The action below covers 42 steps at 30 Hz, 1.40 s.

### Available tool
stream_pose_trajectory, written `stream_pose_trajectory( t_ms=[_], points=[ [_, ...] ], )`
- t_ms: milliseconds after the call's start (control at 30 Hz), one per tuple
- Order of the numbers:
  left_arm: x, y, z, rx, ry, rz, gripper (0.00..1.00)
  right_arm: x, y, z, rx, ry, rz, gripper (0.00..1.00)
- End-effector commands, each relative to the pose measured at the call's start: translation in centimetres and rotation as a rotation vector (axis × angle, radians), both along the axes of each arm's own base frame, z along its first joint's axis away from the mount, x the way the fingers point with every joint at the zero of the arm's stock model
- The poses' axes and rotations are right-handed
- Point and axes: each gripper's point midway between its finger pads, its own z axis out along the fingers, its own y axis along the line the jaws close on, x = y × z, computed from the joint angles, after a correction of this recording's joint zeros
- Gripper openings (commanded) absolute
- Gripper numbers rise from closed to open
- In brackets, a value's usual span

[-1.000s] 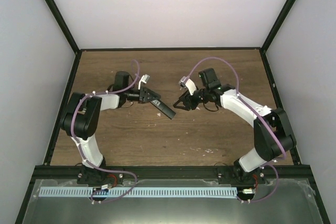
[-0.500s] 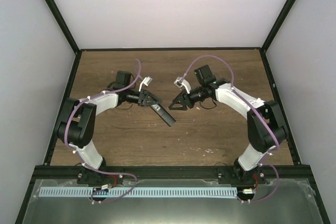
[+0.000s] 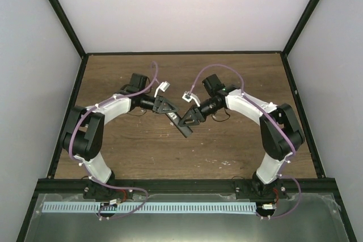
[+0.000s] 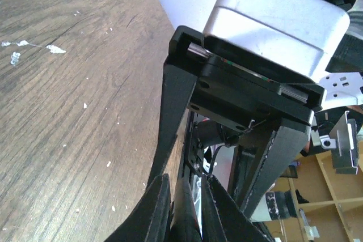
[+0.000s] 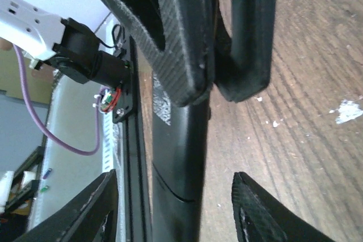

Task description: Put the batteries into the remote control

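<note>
- Three views of one moment. From above, both arms bend inward and meet over the middle of the wooden table (image 3: 238, 145), with the left gripper (image 3: 169, 110) and the right gripper (image 3: 187, 122) just beside each other.
- Only the overhead view shows the remote control (image 3: 185, 131) along its length: a slim black bar slanting from the left gripper toward the near right, its free end poking out past the right gripper.
- Only the left wrist view shows the clench from behind. The left arm's fingers (image 4: 159, 208) press onto a thin black edge, and the right gripper's pale grey block (image 4: 272, 21) sits close ahead.
- Only the right wrist view shows the gap. The right arm's fingers (image 5: 93, 211) stand apart on either side of the bar and neither touches it, so this gripper, still closing, holds nothing.
- Surface: brown wood grain with a few white specks (image 5: 347, 111).
- Room: pale walls (image 3: 181, 9) are framed by black posts (image 3: 59, 12). A metal ledge (image 3: 317, 219) with a white slotted strip (image 3: 147, 208) runs along the near edge, and a purple cable (image 5: 74, 151) loops near an arm base.
- Remote relative to grippers: the left gripper grasps its far-left end, and its near part lies between the right gripper's parted fingers. It is held up off the wood.
</note>
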Motion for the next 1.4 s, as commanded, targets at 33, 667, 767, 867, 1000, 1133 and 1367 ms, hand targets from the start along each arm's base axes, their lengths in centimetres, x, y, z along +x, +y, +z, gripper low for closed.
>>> stream_pose_trajectory(
  t_ms=[33,667,767,867,1000,1133,1367],
  points=[
    [0.0,-0.5,2.2,-0.033,-0.075,-0.027,0.00,-0.8,0.9,1.7,0.068,0.020,0.067,0.42],
    [-0.8,-0.9,2.4,-0.037,-0.093,-0.057,0.01,-0.9,1.6,1.6,0.081,0.034,0.102,0.10],
    [-1.0,-1.0,2.3,-0.038,-0.094,-0.063,0.05,-0.9,1.6,1.6,0.082,0.036,0.104,0.03],
    [-1.1,-0.9,2.3,-0.039,-0.095,-0.064,0.12,-0.9,1.6,1.5,0.081,0.036,0.106,0.01],
    [-1.1,-0.9,2.3,-0.037,-0.102,-0.063,0.27,-0.8,1.5,1.4,0.071,0.027,0.101,0.01],
    [-0.9,-0.8,2.1,-0.017,-0.115,-0.047,0.67,-0.7,1.3,0.9,0.041,0.008,0.089,0.01],
    [1.9,2.2,1.6,0.010,-0.129,0.113,0.85,-0.2,0.5,-0.2,-0.036,-0.042,0.047,0.01]
  ],
)
